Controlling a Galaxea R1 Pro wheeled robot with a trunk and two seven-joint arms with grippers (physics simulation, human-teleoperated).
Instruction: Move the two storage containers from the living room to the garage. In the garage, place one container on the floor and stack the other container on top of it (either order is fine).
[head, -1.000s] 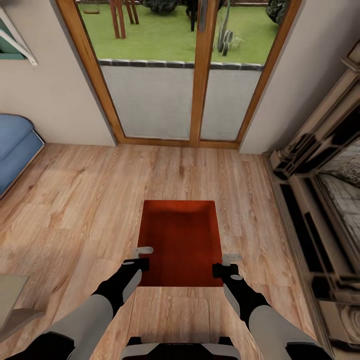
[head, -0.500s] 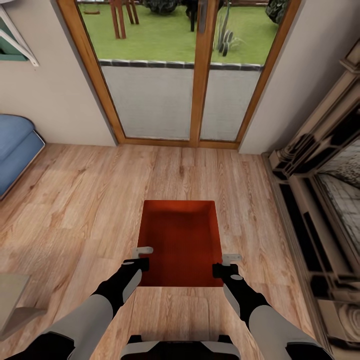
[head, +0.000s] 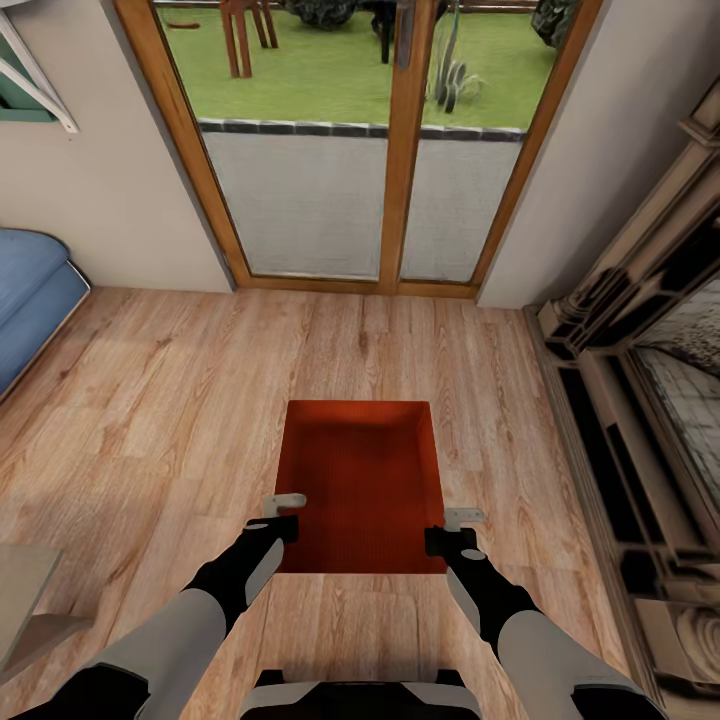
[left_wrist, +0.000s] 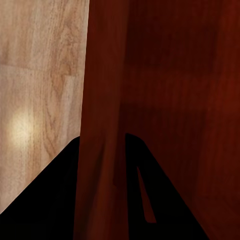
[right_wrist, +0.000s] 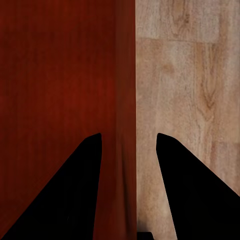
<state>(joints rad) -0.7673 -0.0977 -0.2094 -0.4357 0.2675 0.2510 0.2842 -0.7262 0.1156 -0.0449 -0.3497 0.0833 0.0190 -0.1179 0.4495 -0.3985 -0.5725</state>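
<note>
a red-orange storage container (head: 362, 480) shows against the light wood plank floor (head: 150, 420) before the glass doors (head: 350, 140). my left gripper (head: 283, 512) straddles its left wall, my right gripper (head: 455, 530) its right wall; whether either pinches, i cannot tell.

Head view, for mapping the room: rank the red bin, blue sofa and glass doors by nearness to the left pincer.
1. Red bin, its left wall at the left pincer.
2. Glass doors, straight ahead.
3. Blue sofa, far left.
</note>
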